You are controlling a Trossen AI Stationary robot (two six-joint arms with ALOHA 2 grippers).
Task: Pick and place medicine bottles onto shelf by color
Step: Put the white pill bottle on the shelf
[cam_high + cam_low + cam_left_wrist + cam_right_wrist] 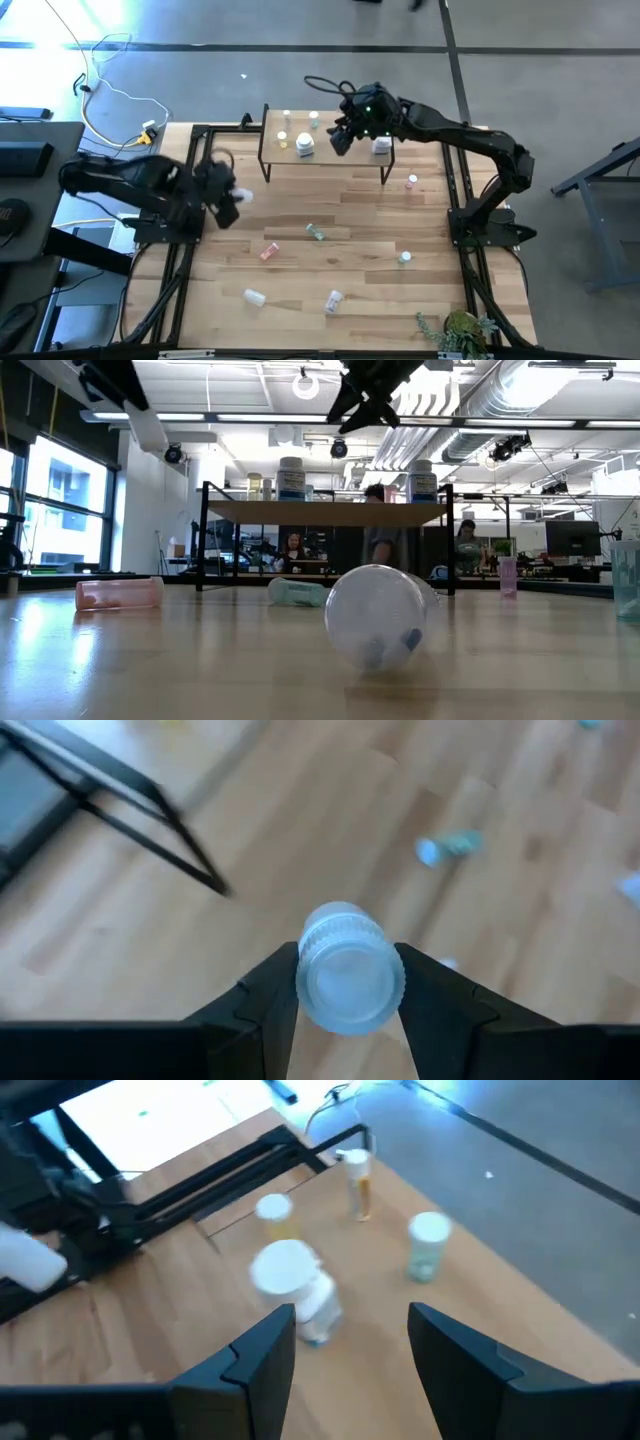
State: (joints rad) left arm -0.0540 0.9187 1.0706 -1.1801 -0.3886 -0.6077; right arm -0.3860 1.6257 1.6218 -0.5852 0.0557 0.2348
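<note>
Left wrist view blurred; clear bottle (349, 970) body hidden behind its cap; labels unreadable.

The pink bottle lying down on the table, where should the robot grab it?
The pink bottle lies on its side, so I'd come straight down from above and pinch across the middle of its round body, fingers on either long side. Grabbing end to end would likely slip. The right gripper is open and free, over the shelf.

Light wood shelf (330, 152), glossy plastic bottles (378, 617)
</note>
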